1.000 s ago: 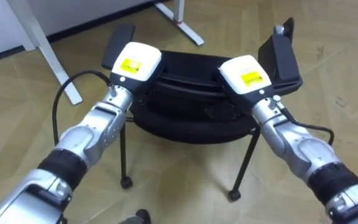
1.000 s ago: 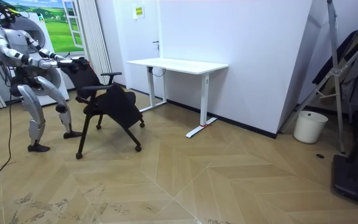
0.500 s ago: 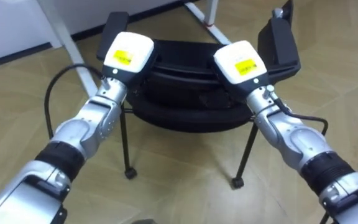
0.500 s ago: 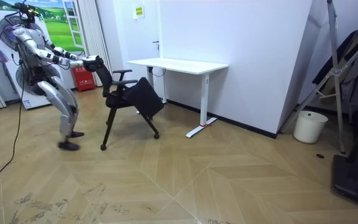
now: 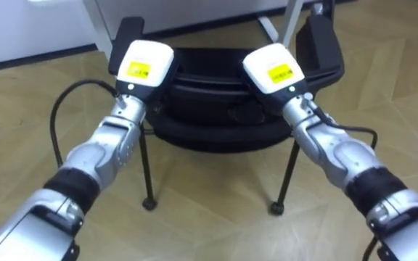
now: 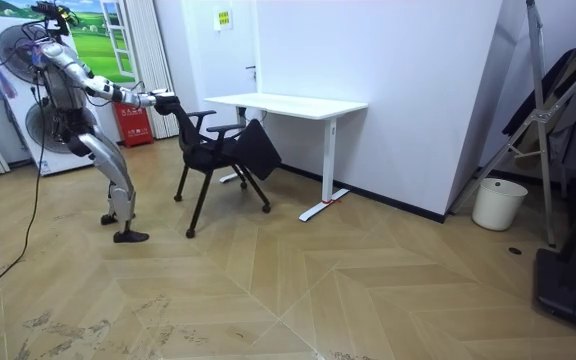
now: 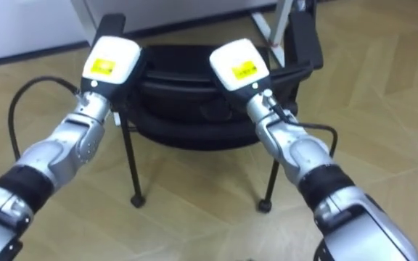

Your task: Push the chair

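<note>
Left hand: the left hand (image 5: 145,61) sits at about 11 o'clock in the eye views. Its white back faces up and it lies on the top edge of the chair's backrest. The fingers go over the far side of the backrest and are hidden, so I cannot tell whether they are curled round it or straight.
Right hand: the right hand (image 5: 271,67) sits at about 1 o'clock, on the same top edge and level with the left one. Its fingers are hidden in the same way, so I cannot tell its grip either.
Chair: the black chair (image 5: 216,109) is at 12 o'clock straight ahead of the robot, with its back toward the robot. Its left armrest (image 5: 127,36) is at 11 o'clock beyond the left hand, and its right armrest (image 5: 318,43) is at 1 o'clock beyond the right hand. Two rear castors (image 5: 149,204) stand on the wooden floor (image 5: 216,225).
Room view: the robot stands at the room view's left with both arms stretched forward to the chair. The chair's front is near the white counter (image 6: 288,103), perhaps just under its edge.
Counter: it stands against the wall, at 12 o'clock beyond the chair.
</note>
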`<state>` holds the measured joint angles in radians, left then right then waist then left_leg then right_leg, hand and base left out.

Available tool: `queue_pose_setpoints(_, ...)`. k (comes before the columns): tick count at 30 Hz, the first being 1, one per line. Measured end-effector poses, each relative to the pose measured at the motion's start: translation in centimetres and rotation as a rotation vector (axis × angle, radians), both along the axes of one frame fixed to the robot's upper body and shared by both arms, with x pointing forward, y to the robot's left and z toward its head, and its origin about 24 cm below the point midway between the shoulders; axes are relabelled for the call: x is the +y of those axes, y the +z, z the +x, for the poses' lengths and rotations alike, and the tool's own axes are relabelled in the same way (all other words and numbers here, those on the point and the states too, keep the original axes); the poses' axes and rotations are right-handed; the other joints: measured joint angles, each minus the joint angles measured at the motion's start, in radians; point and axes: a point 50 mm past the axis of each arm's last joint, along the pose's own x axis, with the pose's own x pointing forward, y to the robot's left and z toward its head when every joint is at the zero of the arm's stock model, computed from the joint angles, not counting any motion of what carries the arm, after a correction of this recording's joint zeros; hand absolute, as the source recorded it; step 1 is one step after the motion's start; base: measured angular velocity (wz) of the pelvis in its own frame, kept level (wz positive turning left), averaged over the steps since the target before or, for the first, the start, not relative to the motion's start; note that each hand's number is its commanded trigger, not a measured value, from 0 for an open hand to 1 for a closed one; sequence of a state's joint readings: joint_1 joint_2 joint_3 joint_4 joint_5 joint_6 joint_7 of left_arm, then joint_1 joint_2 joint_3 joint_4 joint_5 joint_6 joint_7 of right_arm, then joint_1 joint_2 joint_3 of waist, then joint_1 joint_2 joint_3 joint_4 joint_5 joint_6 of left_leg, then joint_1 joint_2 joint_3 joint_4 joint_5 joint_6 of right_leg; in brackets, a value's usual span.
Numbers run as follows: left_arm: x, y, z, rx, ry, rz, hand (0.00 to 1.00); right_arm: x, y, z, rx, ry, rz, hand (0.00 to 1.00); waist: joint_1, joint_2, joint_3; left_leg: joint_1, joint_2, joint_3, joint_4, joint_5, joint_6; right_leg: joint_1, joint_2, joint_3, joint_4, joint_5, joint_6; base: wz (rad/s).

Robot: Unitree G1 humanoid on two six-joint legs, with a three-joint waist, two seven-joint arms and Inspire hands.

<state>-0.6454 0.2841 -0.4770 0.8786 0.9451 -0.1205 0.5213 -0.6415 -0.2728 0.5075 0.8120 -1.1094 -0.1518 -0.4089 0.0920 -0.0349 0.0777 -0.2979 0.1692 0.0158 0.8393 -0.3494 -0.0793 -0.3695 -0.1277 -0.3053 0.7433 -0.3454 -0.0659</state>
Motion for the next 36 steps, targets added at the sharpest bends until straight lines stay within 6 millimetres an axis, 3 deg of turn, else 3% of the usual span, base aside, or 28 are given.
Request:
queue_pose_setpoints(1,0.0,-0.2,-0.1,0.005,0.000,0.002,1.00,0.0,-0.2,-0.1,0.010,0.000,-0.001,1.00,0.001,-0.002,-0.0001,-0.027,0.004,-0.010,0.067,0.029,0.009,0.006,0.002,0.000,0.010,-0.015,-0.003,-0.04)
queue_pose_setpoints(2,0.0,-0.5,-0.3,0.013,-0.002,0.006,1.00,0.0,-0.5,-0.3,0.025,0.003,0.002,1.00,0.008,-0.005,-0.0005,-0.081,0.006,-0.033,0.189,0.108,0.025,0.028,0.007,0.000,0.028,-0.033,-0.014,-0.07)
queue_pose_setpoints(3,0.0,-0.9,-0.6,0.023,-0.002,0.013,1.00,0.0,-1.0,-0.5,0.043,0.002,0.008,1.00,0.016,-0.011,0.0025,-0.121,0.011,-0.048,0.289,0.209,0.038,0.053,0.008,0.002,0.044,-0.049,-0.018,-0.07)
queue_pose_setpoints(4,0.1,-1.2,-0.7,0.028,-0.001,0.015,1.00,0.0,-1.3,-0.7,0.054,0.001,0.016,1.00,0.019,-0.018,0.0015,-0.135,0.011,-0.054,0.321,0.257,0.040,0.066,0.009,0.003,0.049,-0.060,-0.019,0.04)
queue_pose_setpoints(6,0.0,-1.9,-1.1,0.048,-0.012,0.037,1.00,-0.1,-2.4,-1.4,0.086,-0.008,0.035,1.00,0.019,-0.040,0.0062,-0.181,0.010,-0.076,0.412,0.458,0.051,0.127,0.017,0.003,0.052,-0.093,-0.025,0.20)
queue_pose_setpoints(7,0.0,-2.1,-1.2,0.053,-0.013,0.037,1.00,-0.1,-2.6,-1.6,0.091,-0.007,0.038,1.00,0.019,-0.047,0.0079,-0.191,0.009,-0.083,0.430,0.497,0.058,0.138,0.023,0.010,0.052,-0.100,-0.026,0.17)
queue_pose_setpoints(8,-0.1,-2.3,-1.4,0.061,-0.017,0.037,1.00,-0.3,-2.8,-1.8,0.093,-0.006,0.041,1.00,0.014,-0.040,0.0058,-0.205,0.005,-0.086,0.462,0.514,0.063,0.156,0.029,0.012,0.059,-0.111,-0.034,0.15)
queue_pose_setpoints(10,-0.1,-2.4,-1.4,0.064,-0.013,0.036,1.00,-0.5,-2.8,-1.8,0.091,-0.009,0.035,1.00,0.002,-0.032,0.0091,-0.228,-0.022,-0.066,0.473,0.439,0.082,0.171,0.033,0.021,0.072,-0.127,-0.035,0.06)
queue_pose_setpoints(11,-0.3,-2.5,-1.5,0.067,-0.011,0.032,1.00,-0.7,-2.8,-1.8,0.094,-0.011,0.029,1.00,0.004,-0.028,0.0097,-0.233,-0.041,-0.036,0.442,0.346,0.073,0.180,0.032,0.033,0.075,-0.133,-0.032,-0.25)
queue_pose_setpoints(12,-0.5,-2.6,-1.6,0.069,-0.009,0.027,1.00,-0.8,-2.8,-1.8,0.096,-0.010,0.027,1.00,0.004,-0.023,0.0114,-0.231,-0.061,-0.003,0.370,0.276,0.059,0.187,0.032,0.048,0.074,-0.139,-0.023,-0.31)
queue_pose_setpoints(13,-0.5,-2.7,-1.6,0.069,-0.007,0.025,1.00,-0.9,-2.8,-1.8,0.095,-0.009,0.024,1.00,0.004,-0.018,0.0111,-0.228,-0.071,0.010,0.312,0.248,0.052,0.188,0.032,0.058,0.074,-0.141,-0.017,-0.37)
queue_pose_setpoints(15,-0.5,-2.7,-1.7,0.066,-0.009,0.022,1.00,-0.9,-2.7,-1.8,0.091,-0.004,0.021,1.00,0.000,-0.012,0.0090,-0.183,-0.095,0.028,0.053,0.170,0.042,0.192,0.025,0.086,0.074,-0.151,0.007,-0.30)
queue_pose_setpoints(16,-0.6,-2.6,-1.6,0.062,-0.010,0.021,1.00,-1.0,-2.6,-1.8,0.087,-0.004,0.020,1.00,-0.007,-0.011,0.0070,-0.168,-0.097,0.033,-0.002,0.152,0.041,0.189,0.024,0.092,0.074,-0.153,0.018,-0.11)
queue_pose_setpoints(17,-0.7,-2.2,-1.4,0.050,-0.016,0.021,1.00,-1.1,-2.3,-1.7,0.070,-0.005,0.022,1.00,-0.021,-0.003,-0.0023,-0.138,-0.101,0.059,-0.060,0.107,0.071,0.175,0.023,0.111,0.074,-0.158,0.043,-0.08)
queue_pose_setpoints(18,-0.9,-1.8,-1.1,0.034,-0.021,0.023,1.00,-1.2,-2.1,-1.5,0.054,-0.011,0.023,1.00,-0.029,-0.010,0.0057,-0.125,-0.114,0.073,-0.077,0.108,0.100,0.170,0.012,0.123,0.068,-0.152,0.060,-0.16)
queue_pose_setpoints(21,-1.1,-1.7,-1.1,0.030,-0.024,0.023,1.00,-1.3,-2.2,-1.6,0.039,-0.014,0.029,1.00,-0.047,-0.010,0.0022,-0.108,-0.131,0.096,-0.106,0.097,0.127,0.182,0.005,0.136,0.025,-0.133,0.087,-0.15)
queue_pose_setpoints(25,-0.9,-1.2,-1.0,0.011,-0.026,0.028,1.00,-1.2,-1.8,-1.5,0.013,-0.012,0.032,1.00,-0.052,-0.012,-0.0023,-0.108,-0.136,0.129,-0.120,0.082,0.145,0.171,-0.007,0.162,-0.001,-0.119,0.108,-0.19)
queue_pose_setpoints(29,-1.0,-0.9,-0.8,0.015,-0.027,0.030,1.00,-1.2,-1.7,-1.4,0.009,-0.019,0.034,1.00,-0.051,-0.029,-0.0134,-0.101,-0.152,0.173,-0.124,0.056,0.180,0.144,-0.059,0.152,0.044,-0.113,0.128,-0.20)
queue_pose_setpoints(31,-1.0,-0.8,-0.7,0.013,-0.024,0.021,1.00,-1.3,-1.5,-1.2,0.005,-0.020,0.030,1.00,-0.041,-0.031,-0.0131,-0.099,-0.154,0.201,-0.118,0.043,0.188,0.111,-0.092,0.129,0.114,-0.095,0.132,-0.38)
queue_pose_setpoints(34,-1.1,-0.9,-0.6,0.024,-0.025,0.022,1.00,-1.3,-1.8,-1.3,0.014,-0.029,0.028,1.00,-0.036,-0.029,-0.0087,-0.085,-0.161,0.203,-0.105,0.025,0.197,0.036,-0.120,0.141,0.264,-0.003,0.128,-0.12)
queue_pose_setpoints(36,-0.9,-1.0,-0.6,0.031,-0.023,0.025,1.00,-1.2,-1.8,-1.3,0.013,-0.031,0.031,1.00,-0.036,-0.016,0.0003,-0.078,-0.165,0.179,-0.097,0.015,0.199,-0.019,-0.132,0.139,0.362,0.102,0.110,0.00)
